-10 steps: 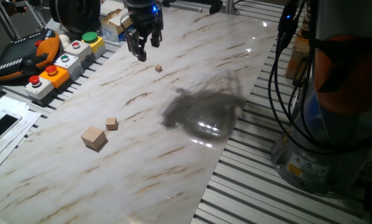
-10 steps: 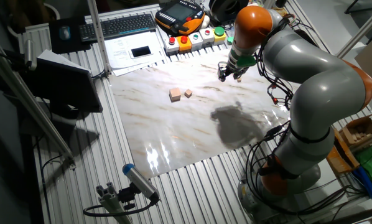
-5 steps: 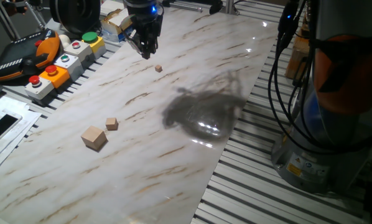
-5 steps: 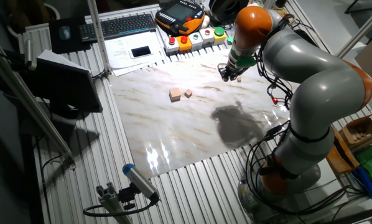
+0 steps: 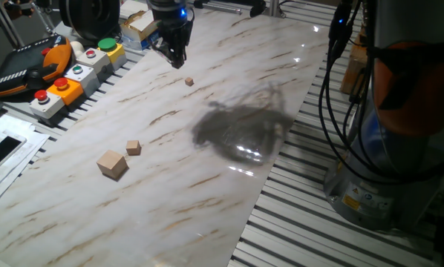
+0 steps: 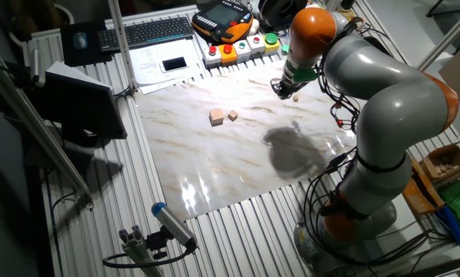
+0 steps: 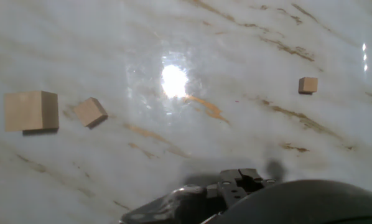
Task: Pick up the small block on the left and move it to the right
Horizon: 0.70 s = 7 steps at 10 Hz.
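Note:
The small block [image 5: 189, 81] is a tiny light-brown cube lying by itself on the marbled table top [image 5: 229, 96]. In the hand view the small block [image 7: 308, 84] sits at the upper right. My gripper [image 5: 175, 59] hangs above the table, a little up and left of that block and apart from it, fingers pressed together with nothing between them. From the other side my gripper [image 6: 280, 89] shows below the orange wrist. In the hand view only the dark hand body [image 7: 248, 196] shows along the bottom edge.
A medium tan cube [image 5: 134, 147] and a larger tan cube [image 5: 113, 164] lie together, away from the gripper; the same medium cube [image 7: 90, 112] and large cube [image 7: 30, 111] appear at the hand view's left. Button boxes [image 5: 66, 85] and a teach pendant [image 5: 29, 67] line one table edge.
The fingers stood spread open a second ago and have since closed on nothing. The gripper has drifted slightly down and sideways, and the small block has not moved.

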Each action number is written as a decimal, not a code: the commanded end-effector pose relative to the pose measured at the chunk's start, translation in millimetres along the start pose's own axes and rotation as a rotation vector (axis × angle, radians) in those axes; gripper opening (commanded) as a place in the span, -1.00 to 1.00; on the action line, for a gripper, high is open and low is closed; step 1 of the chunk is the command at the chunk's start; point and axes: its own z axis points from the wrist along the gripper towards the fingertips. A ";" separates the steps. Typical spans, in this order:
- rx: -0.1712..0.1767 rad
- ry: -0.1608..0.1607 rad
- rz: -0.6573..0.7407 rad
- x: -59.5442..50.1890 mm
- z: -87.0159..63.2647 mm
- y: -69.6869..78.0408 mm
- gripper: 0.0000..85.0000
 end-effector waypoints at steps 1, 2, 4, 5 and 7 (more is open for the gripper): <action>0.013 0.006 0.002 -2.5 1.9 -3.5 -0.98; 0.003 0.010 0.002 -4.2 6.2 -6.6 -0.98; 0.009 -0.011 0.014 -8.3 19.2 -8.0 -0.98; -0.003 -0.010 0.027 -12.2 23.7 -8.6 -0.98; -0.011 0.005 0.025 -19.0 25.6 -16.3 -0.98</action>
